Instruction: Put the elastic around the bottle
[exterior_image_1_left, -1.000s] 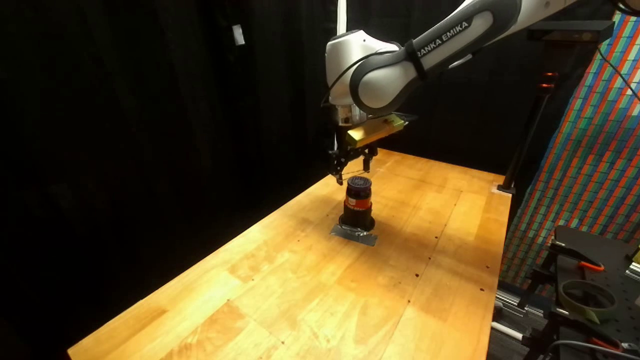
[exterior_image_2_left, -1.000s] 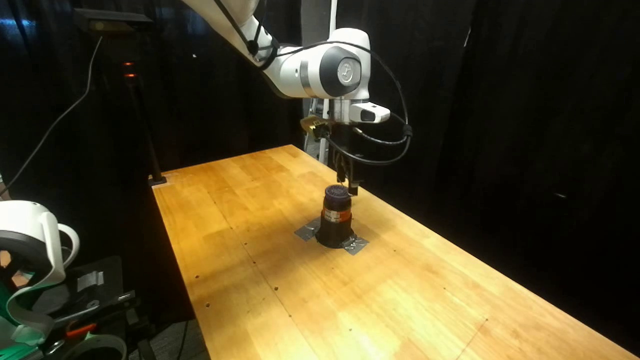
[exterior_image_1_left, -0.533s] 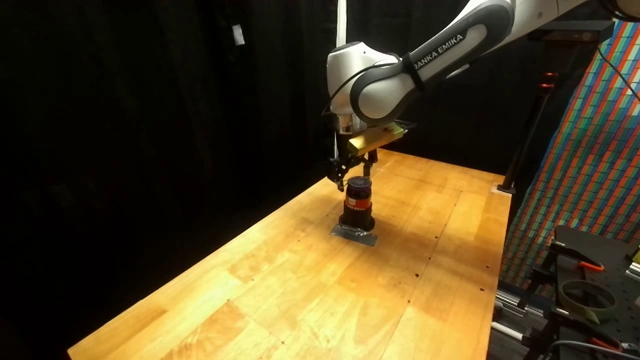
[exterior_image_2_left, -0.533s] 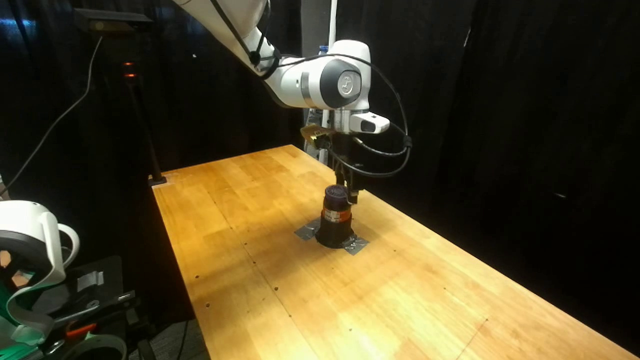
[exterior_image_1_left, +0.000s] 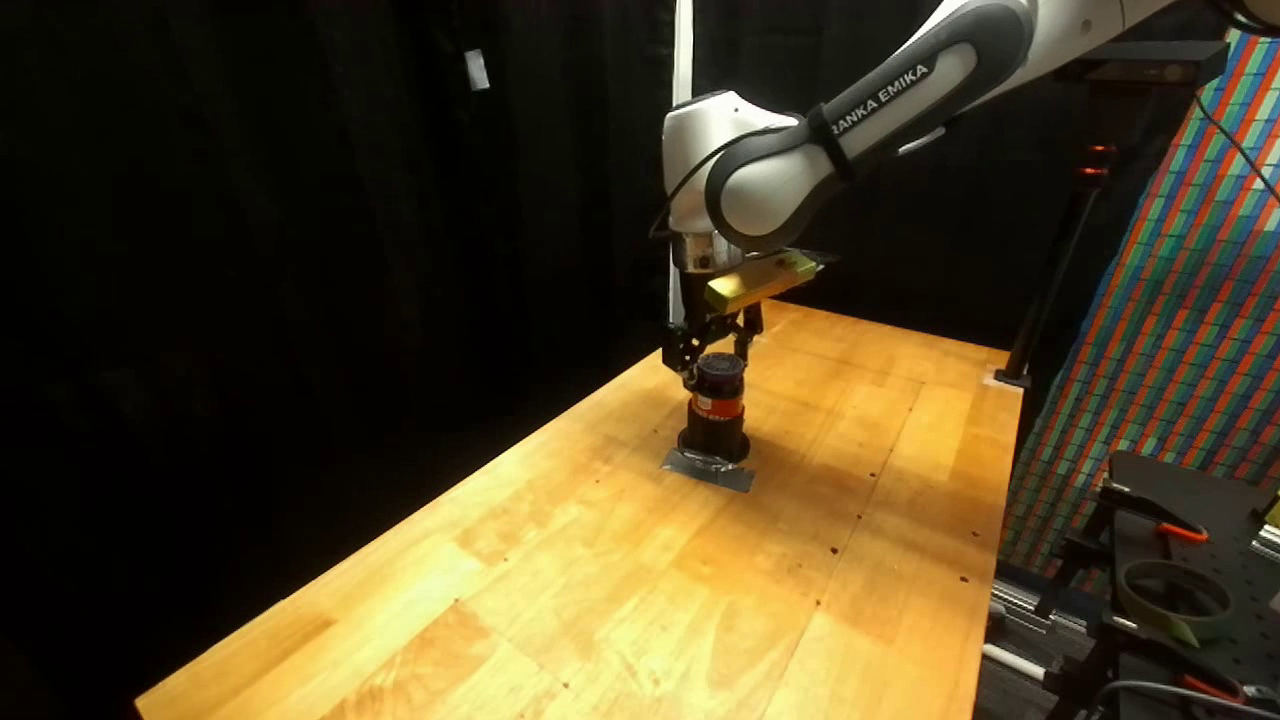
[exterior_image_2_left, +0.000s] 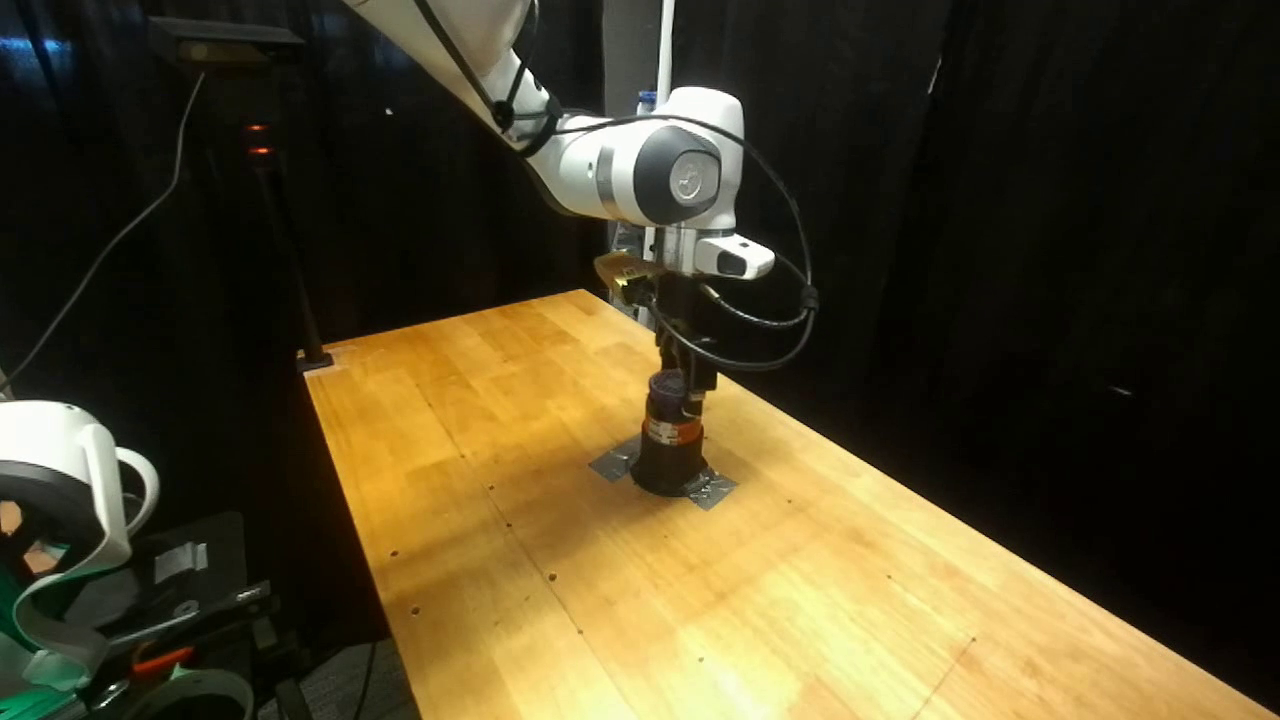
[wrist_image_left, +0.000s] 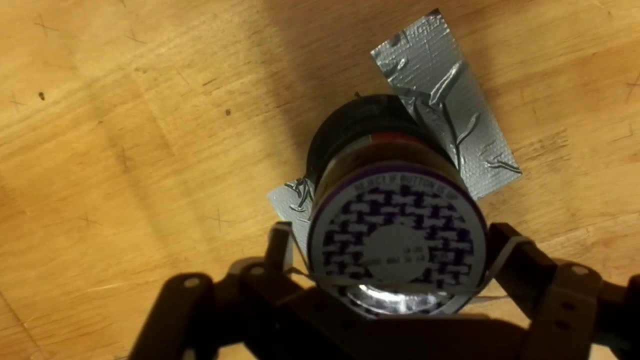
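The bottle (exterior_image_1_left: 717, 408) stands upright in a black holder (exterior_image_1_left: 713, 442) on the table. It has a dark body and an orange-red band in both exterior views (exterior_image_2_left: 674, 431); from above, its patterned purple and white lid (wrist_image_left: 397, 220) fills the middle of the wrist view. My gripper (wrist_image_left: 392, 234) is open, one fingertip on each side of the lid. It is low over the bottle's top in both exterior views (exterior_image_1_left: 716, 371) (exterior_image_2_left: 688, 386). The thin pale elastic (wrist_image_left: 502, 258) loops over both fingertips, and its strands bend in and cross the lid's lower part. Its far side is hidden.
Silver tape (wrist_image_left: 452, 105) fixes the holder to the wooden table (exterior_image_1_left: 640, 600). A dark post (exterior_image_2_left: 300, 270) stands at the table's far corner. A side stand with a roll of tape (exterior_image_1_left: 1130, 600) is beside the table. A dark curtain hangs behind.
My gripper has come down and its fingers are now beside the bottle's top. The elastic was seen stretched between the fingertips above it. The bottle and holder have not moved.
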